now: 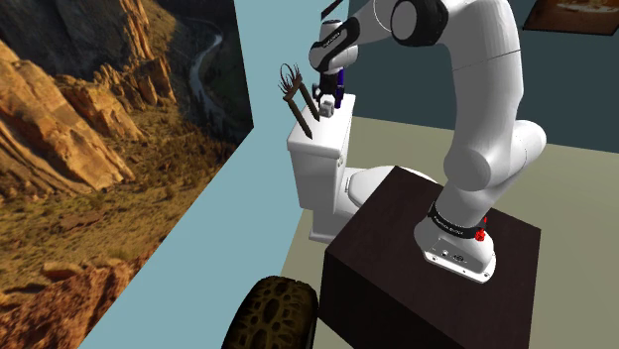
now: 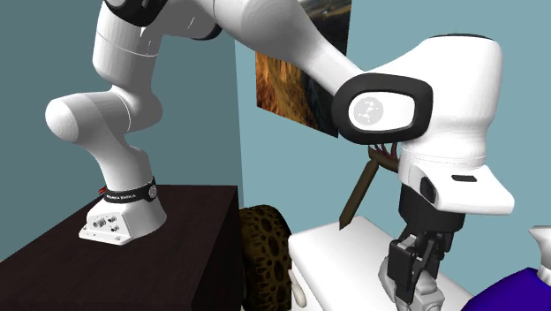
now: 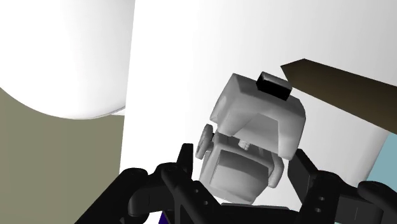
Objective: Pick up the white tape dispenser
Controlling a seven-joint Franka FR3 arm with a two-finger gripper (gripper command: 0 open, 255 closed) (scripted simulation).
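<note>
Sizing up the grab: white tape dispenser [image 3: 251,137] sat on the flat lid of the toilet tank [image 1: 315,159], with the gripper [image 3: 242,159] right over it. Jaws were open, one on either side of the body. Neither looked to be touching, so nothing was held.

Dispenser read as a rigid moulded shell with a chunky base and a raised hood. It had a small black block [image 3: 273,84] at the far end and a little round hub [image 3: 205,140] sticking out of one flank.

My guess: light, stiff, no crush risk. The faces were smooth and rounded, though, so it could slip or twist if pinched high. Best hold looked to be across the lower body's two flanks, clear of the hub and low enough to stop it rolling in the jaws.

Watch-outs:
- A brown stick [image 3: 343,89] lay just beside the black-block end.
- A blue item [image 2: 508,296] stood near on the lid.
- The lid looked smooth, so a glancing finger could shove the dispenser rather than clamp it.
</note>
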